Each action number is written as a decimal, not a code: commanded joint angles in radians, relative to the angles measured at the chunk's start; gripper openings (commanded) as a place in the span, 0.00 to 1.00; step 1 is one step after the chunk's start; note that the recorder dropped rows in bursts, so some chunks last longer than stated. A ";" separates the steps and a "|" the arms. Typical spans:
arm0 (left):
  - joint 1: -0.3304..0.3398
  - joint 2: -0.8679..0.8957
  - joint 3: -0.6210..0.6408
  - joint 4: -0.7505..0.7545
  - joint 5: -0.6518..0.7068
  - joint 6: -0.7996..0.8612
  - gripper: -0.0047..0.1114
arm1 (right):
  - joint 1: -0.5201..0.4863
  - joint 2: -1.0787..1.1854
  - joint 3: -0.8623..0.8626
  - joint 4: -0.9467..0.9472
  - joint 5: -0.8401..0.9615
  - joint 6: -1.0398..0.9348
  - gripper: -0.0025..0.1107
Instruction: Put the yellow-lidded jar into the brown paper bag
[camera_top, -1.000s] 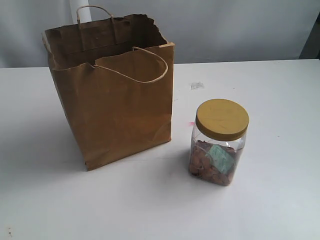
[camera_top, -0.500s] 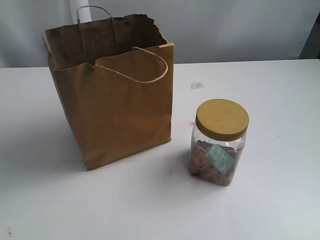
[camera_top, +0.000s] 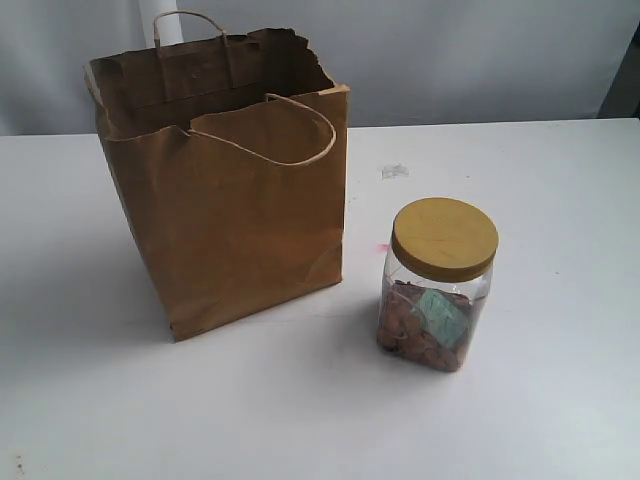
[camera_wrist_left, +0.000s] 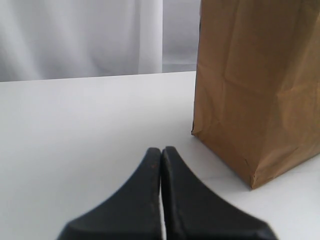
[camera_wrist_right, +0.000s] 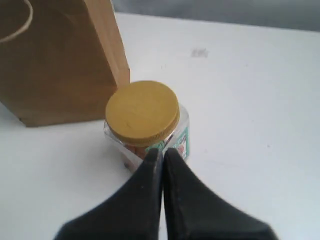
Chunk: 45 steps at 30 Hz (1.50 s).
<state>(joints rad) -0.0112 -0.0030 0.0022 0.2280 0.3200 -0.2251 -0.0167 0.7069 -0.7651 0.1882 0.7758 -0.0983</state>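
Observation:
The brown paper bag (camera_top: 230, 200) stands upright and open on the white table (camera_top: 560, 200), left of centre, with two loop handles at its torn rim. The yellow-lidded jar (camera_top: 438, 285) stands upright to its right, apart from the bag, with brown pieces and a green scrap inside. Neither gripper shows in the exterior view. In the left wrist view my left gripper (camera_wrist_left: 161, 151) is shut and empty, low over the table, with the bag (camera_wrist_left: 255, 85) a short way ahead. In the right wrist view my right gripper (camera_wrist_right: 163, 152) is shut and empty, its tips well above and back from the jar (camera_wrist_right: 145, 122).
A pale curtain (camera_wrist_left: 80, 37) hangs behind the table. A small grey smudge (camera_top: 394, 171) and a pink mark (camera_top: 381, 247) lie on the tabletop. Bare white surface surrounds the bag and jar.

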 joint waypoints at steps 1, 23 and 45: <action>-0.005 0.003 -0.002 -0.004 -0.009 -0.004 0.05 | -0.003 0.190 -0.116 0.015 0.080 -0.041 0.02; -0.005 0.003 -0.002 -0.004 -0.009 -0.004 0.05 | 0.157 0.740 -0.517 -0.011 0.236 -0.021 0.02; -0.005 0.003 -0.002 -0.004 -0.009 -0.004 0.05 | 0.157 0.740 -0.517 -0.022 0.190 -0.027 0.95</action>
<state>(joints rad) -0.0112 -0.0030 0.0022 0.2280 0.3200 -0.2251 0.1389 1.4471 -1.2749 0.1800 0.9841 -0.1199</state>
